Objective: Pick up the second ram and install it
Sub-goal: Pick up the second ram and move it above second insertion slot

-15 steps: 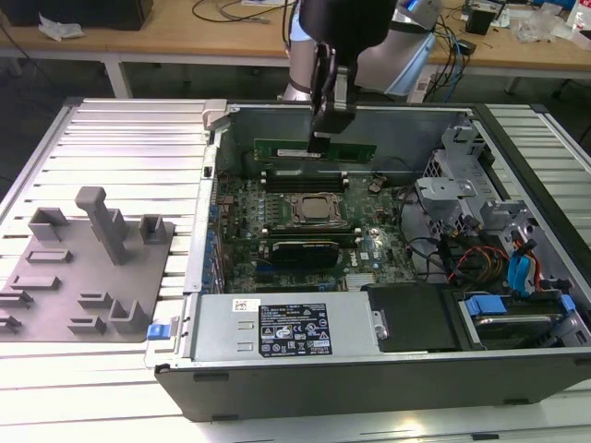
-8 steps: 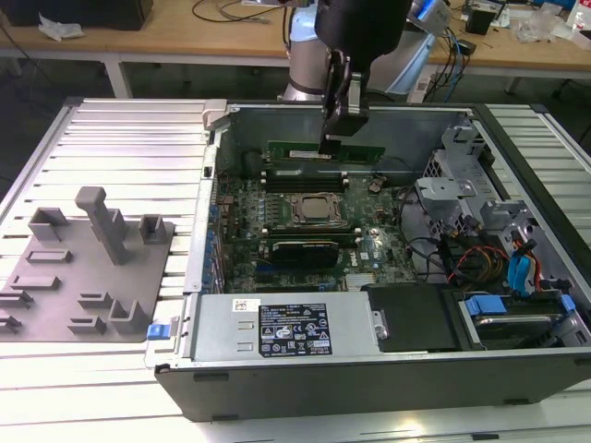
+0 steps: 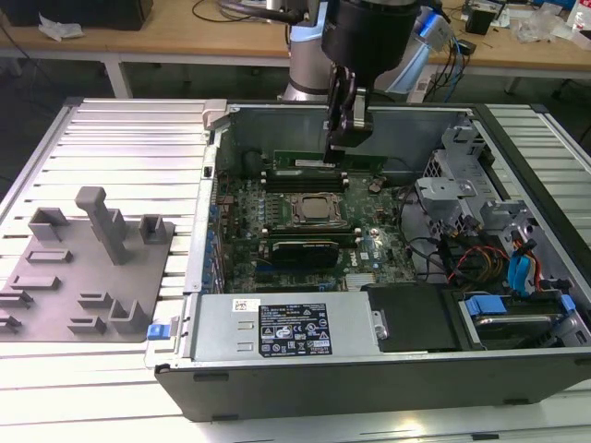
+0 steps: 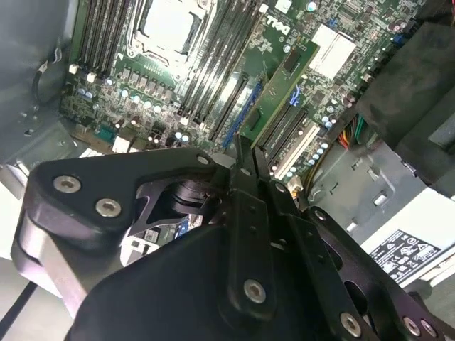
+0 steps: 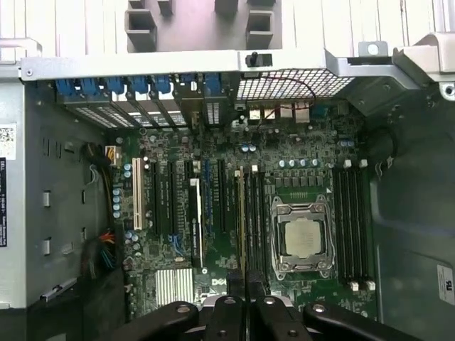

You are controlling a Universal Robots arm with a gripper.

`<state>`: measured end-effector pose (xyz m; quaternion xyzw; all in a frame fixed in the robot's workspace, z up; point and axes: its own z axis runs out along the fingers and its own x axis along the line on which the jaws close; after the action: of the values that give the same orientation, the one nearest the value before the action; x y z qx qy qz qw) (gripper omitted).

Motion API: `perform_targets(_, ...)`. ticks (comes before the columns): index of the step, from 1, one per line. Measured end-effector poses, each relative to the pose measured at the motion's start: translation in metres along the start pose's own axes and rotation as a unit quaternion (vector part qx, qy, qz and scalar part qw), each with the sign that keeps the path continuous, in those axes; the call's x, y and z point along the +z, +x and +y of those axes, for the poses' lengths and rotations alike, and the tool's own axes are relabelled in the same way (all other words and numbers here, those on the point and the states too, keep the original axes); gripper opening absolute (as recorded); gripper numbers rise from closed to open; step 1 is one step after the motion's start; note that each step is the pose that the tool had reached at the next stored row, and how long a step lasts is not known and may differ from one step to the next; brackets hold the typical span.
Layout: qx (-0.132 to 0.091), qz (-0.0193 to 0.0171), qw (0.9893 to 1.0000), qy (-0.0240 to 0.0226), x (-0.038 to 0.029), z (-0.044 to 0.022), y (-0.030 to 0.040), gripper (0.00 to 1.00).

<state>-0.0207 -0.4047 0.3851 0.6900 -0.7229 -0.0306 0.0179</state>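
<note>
My gripper (image 3: 340, 146) hangs inside the open computer case, above the motherboard (image 3: 369, 242), shut on the second ram (image 3: 300, 162), a thin green stick held on edge. In the second wrist view the ram (image 4: 284, 78) reaches out from the closed fingertips of the gripper (image 4: 242, 145) over the board. In the first wrist view the gripper (image 5: 245, 291) holds the ram (image 5: 242, 213) edge-on. There the ram runs along the black memory slots (image 5: 257, 220) beside the CPU socket (image 5: 302, 234). Whether the ram touches a slot I cannot tell.
A grey fixture plate (image 3: 83, 268) with upright blocks lies at the exterior view's left of the case. The power supply (image 3: 277, 328) fills the near side. A drive cage and cables (image 3: 480, 249) crowd the exterior view's right. More empty slots (image 5: 352, 220) lie beyond the socket.
</note>
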Motion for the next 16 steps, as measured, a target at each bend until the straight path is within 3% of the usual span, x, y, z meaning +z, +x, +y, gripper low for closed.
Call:
perform_targets(13, 0.0, 0.0, 1.0, 0.0, 0.022, -0.0043, -0.0001, 0.13)
perform_targets(16, 0.0, 0.0, 1.0, -0.0003, 0.0302, -0.0107, -0.0051, 0.13)
